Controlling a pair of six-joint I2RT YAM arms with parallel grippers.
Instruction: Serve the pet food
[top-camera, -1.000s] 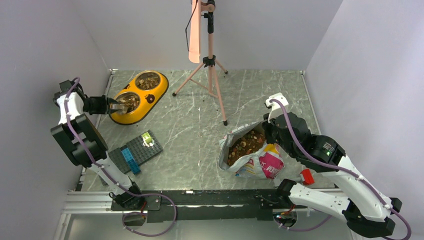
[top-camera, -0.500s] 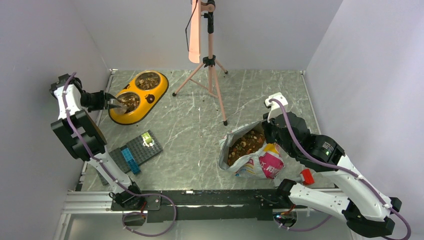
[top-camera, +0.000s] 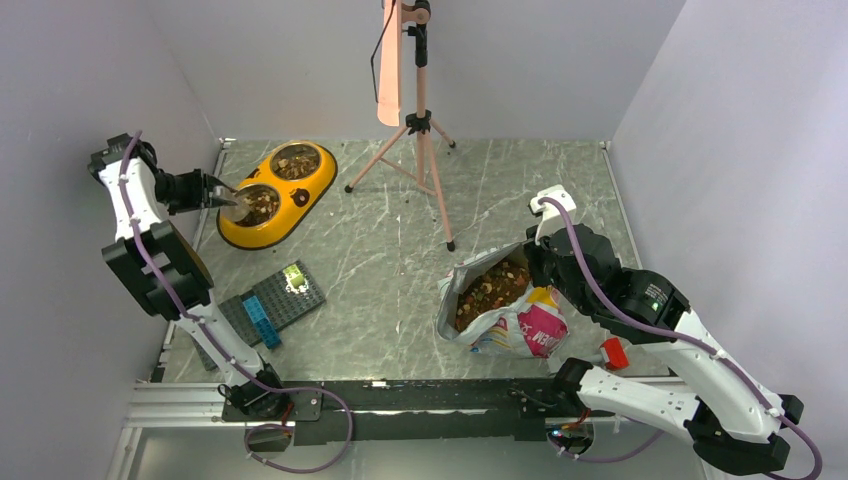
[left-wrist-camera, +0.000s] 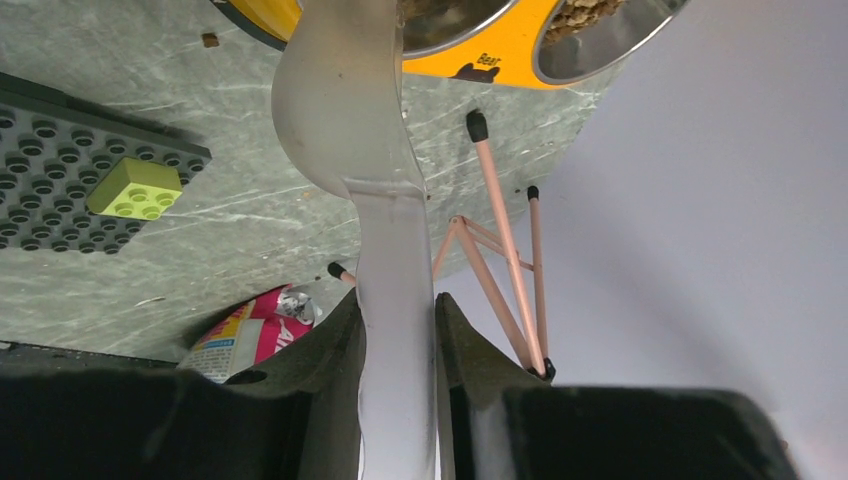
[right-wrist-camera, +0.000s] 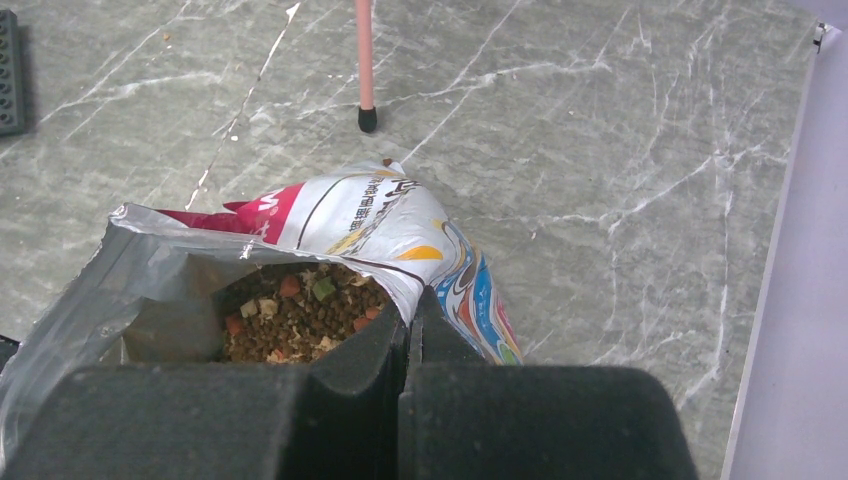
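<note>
Seen from above, two robot arms stand at the near edge of a grey marble-patterned counter (top-camera: 380, 260). The left jaws are far out to the left, beside a yellow double dish (top-camera: 325, 176) with two steel bowls. They stand partly open, closed on the flat handle of a grey scoop (top-camera: 235, 200). In the left wrist view the handle runs up between the two fingers (left-wrist-camera: 340, 335), and the scoop's wider bowl (left-wrist-camera: 340, 120) hangs over the rim of the nearer steel bowl of the dish (left-wrist-camera: 500, 70).

The right jaws are fully closed, pinching the torn top edge of an open foil bag (top-camera: 520, 325) that lies on the right side of the counter. The right wrist view shows the fingers (right-wrist-camera: 360, 350) meeting on that edge of the bag (right-wrist-camera: 380, 225).

The pet food (top-camera: 490, 290), small brown pellets with a few coloured bits, fills the open bag (right-wrist-camera: 290, 315), and more lies in both steel bowls (top-camera: 295, 160).

A pink tripod (top-camera: 420, 130) stands at the back. Near the left arm lies a dark studded baseplate (top-camera: 270, 300) carrying a green brick (top-camera: 294, 277).
</note>
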